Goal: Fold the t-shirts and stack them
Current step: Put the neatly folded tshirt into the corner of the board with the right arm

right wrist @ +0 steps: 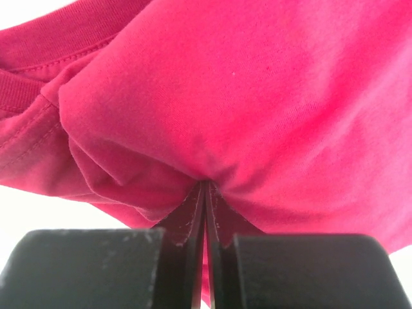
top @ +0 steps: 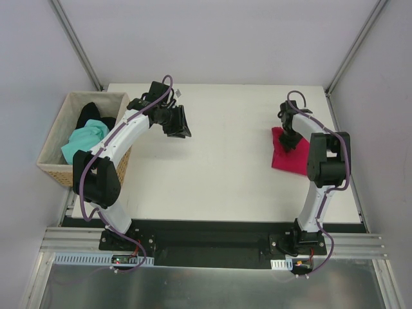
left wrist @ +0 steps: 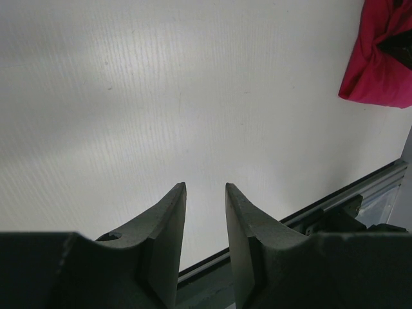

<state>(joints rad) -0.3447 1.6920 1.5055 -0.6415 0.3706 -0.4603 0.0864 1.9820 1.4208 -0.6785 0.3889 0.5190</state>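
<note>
crimson t-shirt (top: 286,162): folded, right side of table (top: 212,180) | right gripper (right wrist: 206,193): clamped on its fold | left gripper (left wrist: 205,193): jaws parted, empty, well apart from it

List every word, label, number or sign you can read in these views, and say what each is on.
No text can be read in any view.
crimson t-shirt: plain cloth, no print or tag showing.
wicker basket, mint t-shirt, black t-shirt: no lettering visible.
small pale scrap at the far edge of the table: too small to read.
</note>
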